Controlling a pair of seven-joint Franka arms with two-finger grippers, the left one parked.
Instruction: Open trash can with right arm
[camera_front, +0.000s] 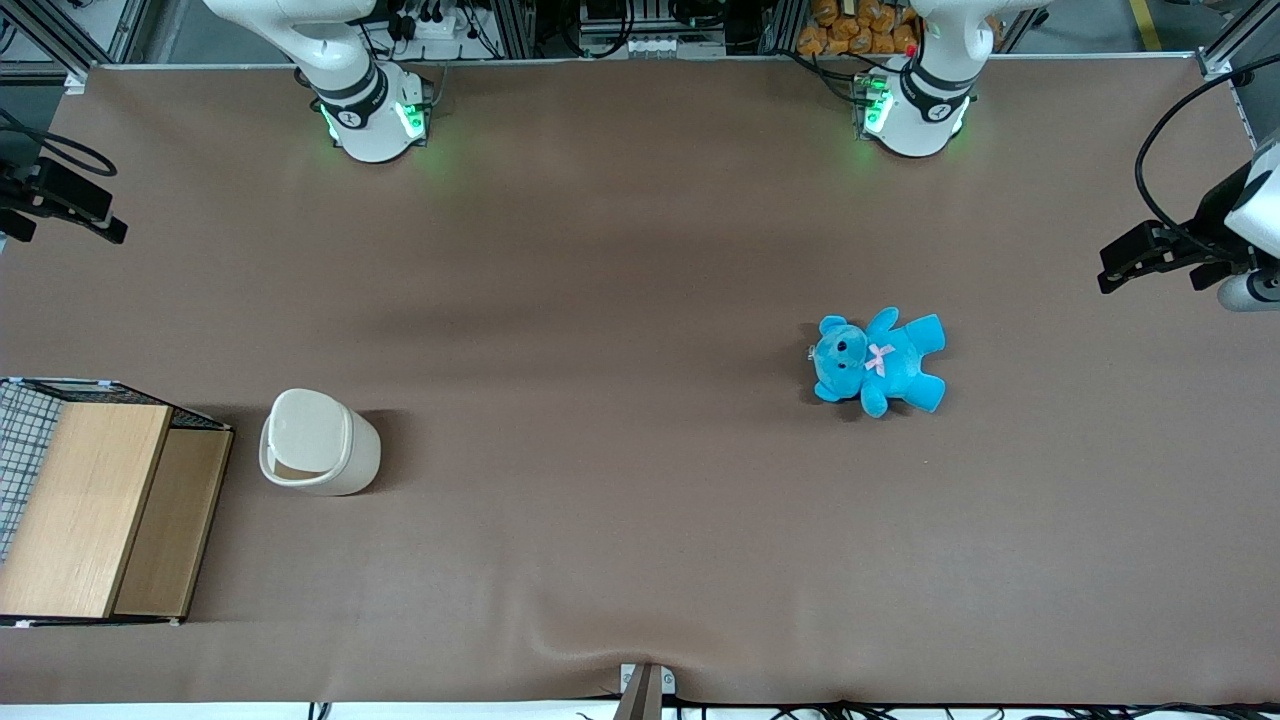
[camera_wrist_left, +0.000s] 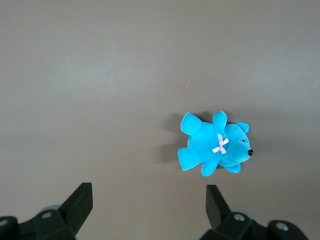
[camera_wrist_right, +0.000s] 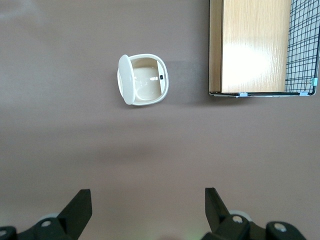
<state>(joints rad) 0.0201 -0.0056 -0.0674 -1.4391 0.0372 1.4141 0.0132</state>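
1. Markings
- The trash can (camera_wrist_right: 143, 80) has one small dark mark on its inner wall. It is too small to read.
- The right arm (camera_front: 368, 110) has a round dark emblem on its base collar between green indicator lights. The emblem cannot be read.
- The wire-mesh box (camera_front: 95, 500) has small pale-blue tabs at its corners. No text can be made out on them.

2. Trash can, appearance
- It is a cream-white plastic body with a rounded-rectangle top and smooth walls.
- In the right wrist view, the lid (camera_wrist_right: 125, 80) stands raised on edge along one short side of the rim. The glossy cream interior is exposed.
- In the front view, the lid shows as a pale rounded panel tilted up above the rim.

3. Trash can, location
- It stands upright on the brown worktop (camera_front: 620, 520), in the lower half of the front view frame, toward the working arm's end.
- It stands just beside the wire-mesh box and apart from it. The box has a two-panel wood top.
- It is nearer to the front camera than the right arm's base.

4. End effector
- The end effector (camera_wrist_right: 147, 194) hangs high above the worktop, well apart from the trash can.
- Its black fingers (camera_wrist_right: 80, 205) are spread wide and hold nothing.

5. Other items
- A blue teddy bear (camera_front: 880, 362) with a pink bow lies on its back toward the parked arm's end of the worktop. It is well apart from the trash can.
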